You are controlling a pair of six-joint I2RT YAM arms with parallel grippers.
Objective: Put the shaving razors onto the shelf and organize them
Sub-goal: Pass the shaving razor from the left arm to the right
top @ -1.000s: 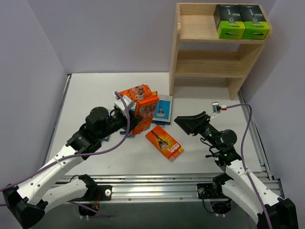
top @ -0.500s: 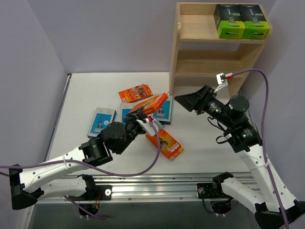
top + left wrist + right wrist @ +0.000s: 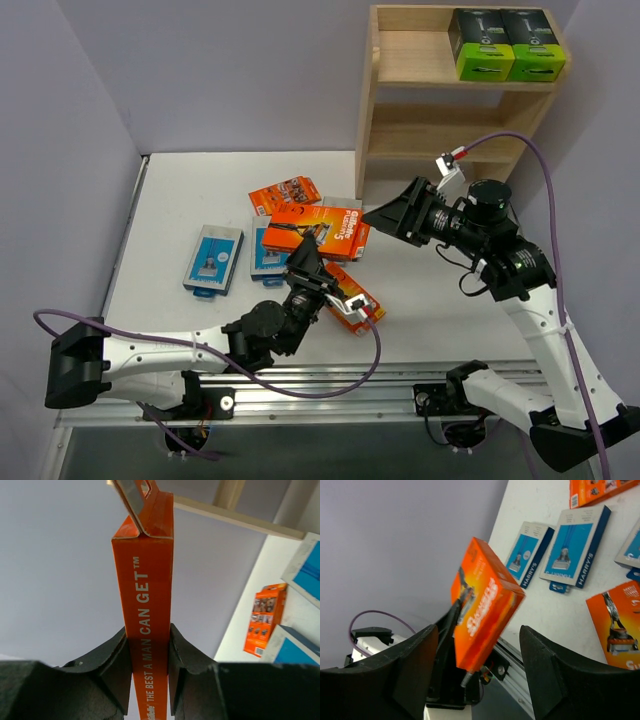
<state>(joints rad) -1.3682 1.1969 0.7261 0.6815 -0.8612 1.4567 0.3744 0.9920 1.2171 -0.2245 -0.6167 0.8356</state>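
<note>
Since a second ago my left gripper (image 3: 148, 652) has swung round under the orange razor pack (image 3: 322, 228), pinching its flat faces, aloft over the table (image 3: 180, 190). My right gripper (image 3: 479, 630), spread, flanks it, seemingly not touching.

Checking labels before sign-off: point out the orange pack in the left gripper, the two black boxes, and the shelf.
orange pack (image 3: 150, 580), left wrist view, on its narrow printed edge.
black boxes (image 3: 483, 62), top external view, on the left box's lime-green end.
shelf (image 3: 440, 145), top external view, on the lower tier's board.
</note>
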